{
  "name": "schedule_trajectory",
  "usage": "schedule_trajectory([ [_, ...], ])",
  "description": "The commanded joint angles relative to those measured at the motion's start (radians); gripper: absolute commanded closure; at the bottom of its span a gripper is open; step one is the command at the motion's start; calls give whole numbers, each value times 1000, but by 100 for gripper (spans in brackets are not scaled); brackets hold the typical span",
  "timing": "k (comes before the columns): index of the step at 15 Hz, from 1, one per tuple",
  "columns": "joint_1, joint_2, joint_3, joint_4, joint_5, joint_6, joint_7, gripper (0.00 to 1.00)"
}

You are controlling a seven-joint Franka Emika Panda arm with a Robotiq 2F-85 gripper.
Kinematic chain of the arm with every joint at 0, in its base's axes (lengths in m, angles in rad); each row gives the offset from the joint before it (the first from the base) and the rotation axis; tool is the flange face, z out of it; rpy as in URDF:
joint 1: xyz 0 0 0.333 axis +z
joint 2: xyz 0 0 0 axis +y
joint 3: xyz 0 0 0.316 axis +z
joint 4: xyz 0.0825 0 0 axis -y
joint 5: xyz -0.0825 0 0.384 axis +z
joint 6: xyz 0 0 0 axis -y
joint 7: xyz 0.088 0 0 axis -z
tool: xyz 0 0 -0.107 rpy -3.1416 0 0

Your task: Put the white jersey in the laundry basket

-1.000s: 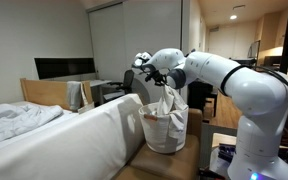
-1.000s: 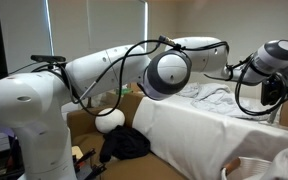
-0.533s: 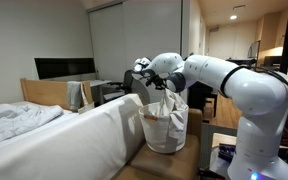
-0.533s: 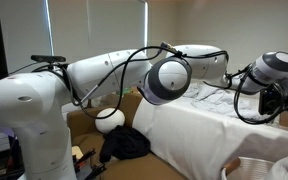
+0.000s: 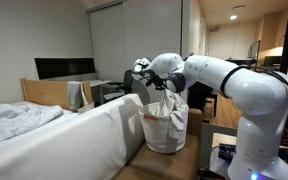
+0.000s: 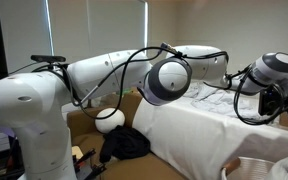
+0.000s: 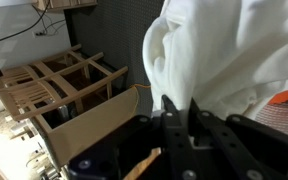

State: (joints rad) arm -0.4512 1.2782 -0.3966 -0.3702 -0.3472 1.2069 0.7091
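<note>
My gripper (image 5: 160,84) is shut on the white jersey (image 5: 168,103). The jersey hangs from the fingers down into the white laundry basket (image 5: 166,137) beside the bed. In the wrist view the jersey (image 7: 224,50) fills the upper right, pinched between the two black fingers (image 7: 177,103). In an exterior view the gripper (image 6: 277,100) is at the far right, above the basket's rim (image 6: 252,168) at the bottom edge.
A bed with a white sheet (image 5: 64,135) and crumpled bedding (image 5: 14,118) lies close to the basket. A wooden slatted frame (image 7: 69,85) shows in the wrist view. Dark clothing (image 6: 124,143) lies on the brown sofa seat by the robot base.
Over the last second the gripper moved slightly down and towards the basket with the jersey still held. Nothing has visibly moved in the last half second.
</note>
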Motion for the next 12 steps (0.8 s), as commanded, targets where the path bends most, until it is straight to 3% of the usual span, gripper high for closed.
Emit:
schedule_trajectory([
  [1,3,-6,-2,-11,1,4,1,86],
  [3,3,-6,-2,-11,1,4,1,86],
  [4,3,-6,-2,-11,1,4,1,61],
  [5,3,-6,-2,-11,1,2,3,60],
  [7,4,-4,-3,-11,0,1,7,49],
  [12,7,-3,-5,-12,-3,-2,-1,16],
])
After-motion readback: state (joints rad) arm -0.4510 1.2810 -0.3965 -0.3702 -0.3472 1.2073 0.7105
